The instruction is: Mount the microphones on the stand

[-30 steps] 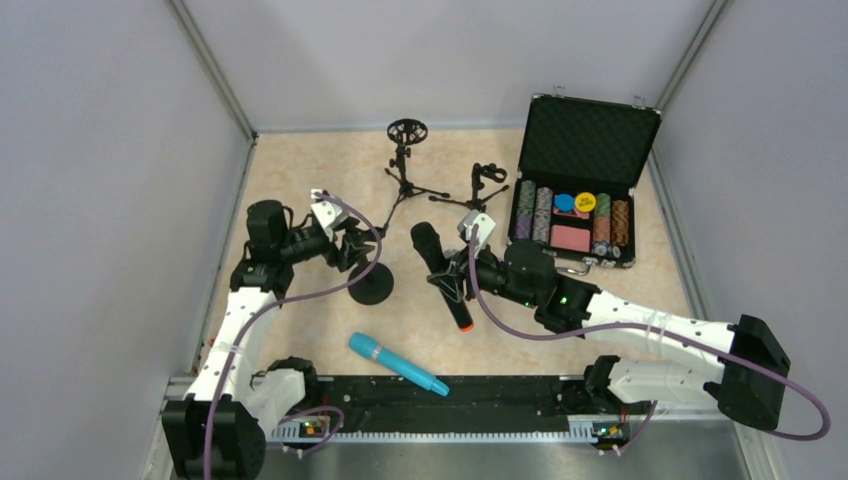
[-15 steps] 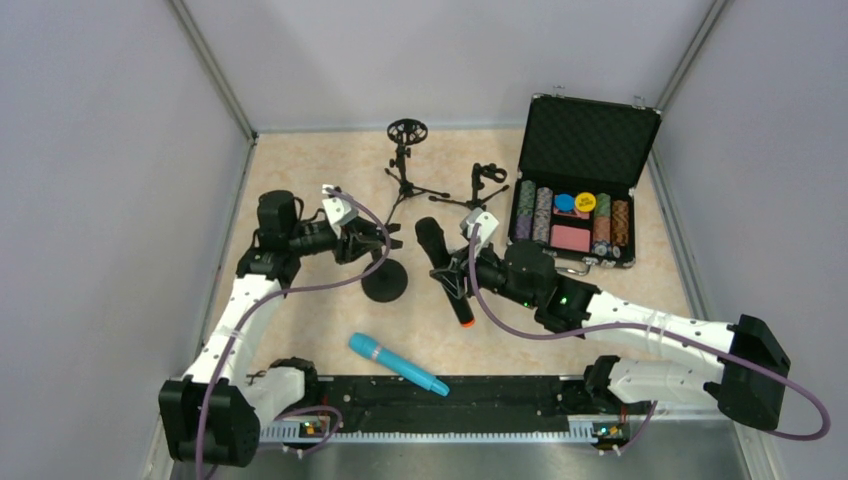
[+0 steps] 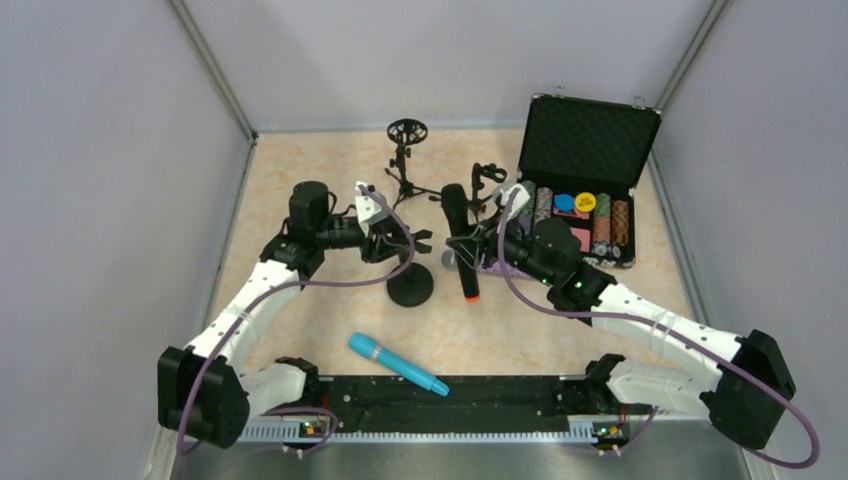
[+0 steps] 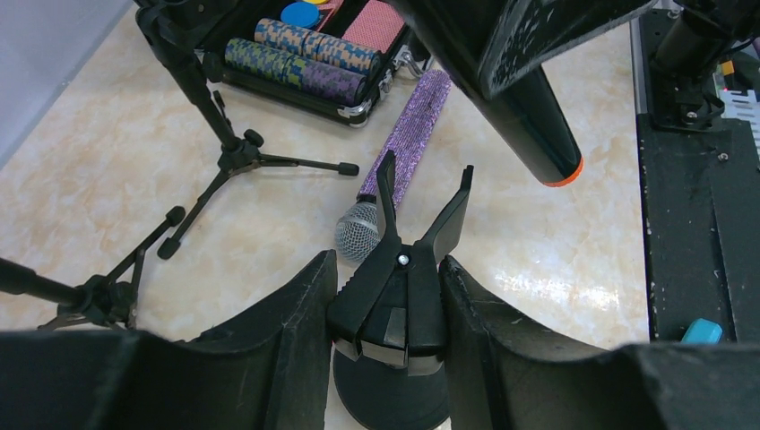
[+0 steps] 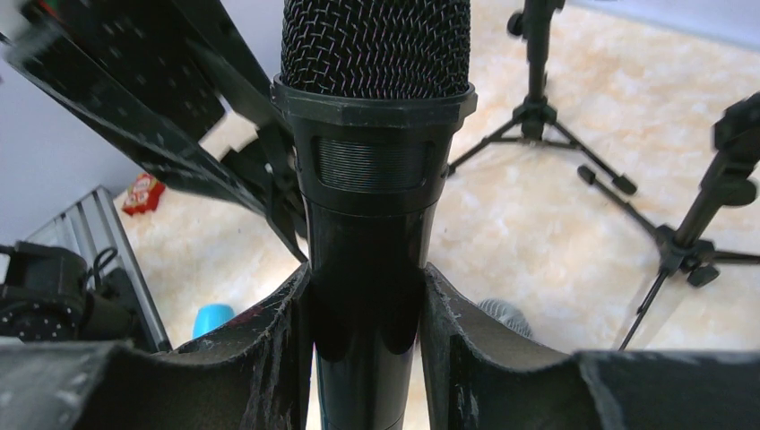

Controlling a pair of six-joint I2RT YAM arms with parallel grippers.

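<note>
Three microphones are in view. The black microphone [image 3: 458, 215], with its orange end ring pointing down and its mesh head up, hangs near the middle of the tabletop [image 3: 300, 170]. The right gripper [image 5: 363, 278] holds it, with both fingers pressed against the handle just below the head. Just to its left is the round-base stand [image 3: 410, 291]. The left gripper [image 4: 385, 269] is closed narrowly on the body of the stand's forked clip [image 4: 408, 255], whose prongs stand open and unfilled beside the black microphone's handle.

The purple glitter microphone [image 4: 408, 134] lies flat between the stand and the poker chip case [image 3: 590, 130]. Its silver grille is towards the stand and its handle points at the case, which sits open in the far right corner.

The cyan microphone [image 3: 397, 363] lies alone by the near edge, left of centre.

Two tripod stands, one with a ring mount [image 3: 405, 160] and one with a clip [image 3: 484, 185], stand near the far edge.
</note>
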